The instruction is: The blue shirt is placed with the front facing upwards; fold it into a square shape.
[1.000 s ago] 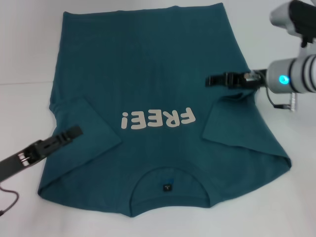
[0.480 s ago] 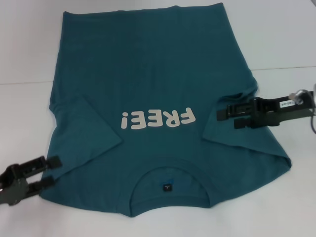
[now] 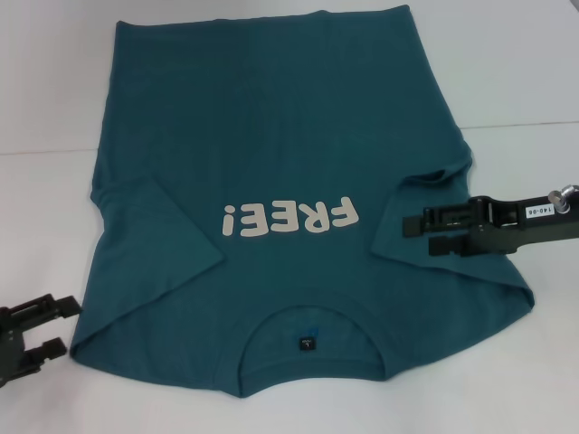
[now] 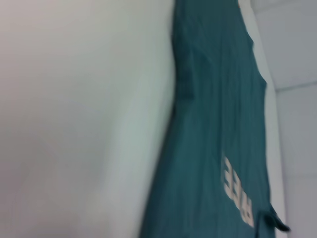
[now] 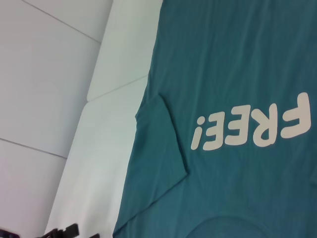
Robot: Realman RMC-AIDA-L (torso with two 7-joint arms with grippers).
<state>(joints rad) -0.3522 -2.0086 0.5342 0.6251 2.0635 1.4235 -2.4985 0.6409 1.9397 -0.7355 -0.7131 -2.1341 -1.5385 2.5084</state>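
The blue shirt (image 3: pixel 271 154) lies flat on the white table, front up, collar (image 3: pixel 309 318) nearest me and the off-white "FREE!" lettering (image 3: pixel 289 217) upside down to me. Both short sleeves are folded inward onto the body. My left gripper (image 3: pixel 71 325) stands open over bare table just off the shirt's near-left corner, holding nothing. My right gripper (image 3: pixel 416 233) is open above the folded right sleeve (image 3: pixel 425 194), with nothing between its fingers. The right wrist view shows the shirt (image 5: pixel 233 74), the lettering (image 5: pixel 252 129) and the left gripper (image 5: pixel 64 232) far off. In the left wrist view the shirt (image 4: pixel 213 124) runs along the table.
The white table (image 3: pixel 54 90) surrounds the shirt, with bare strips on the left and right. A seam line (image 3: pixel 525 124) crosses the table behind the arms. No other objects show.
My left gripper has drawn back off the left sleeve to the near-left table. My right gripper has moved from the shirt's right edge to over the right sleeve. The shirt has not moved.
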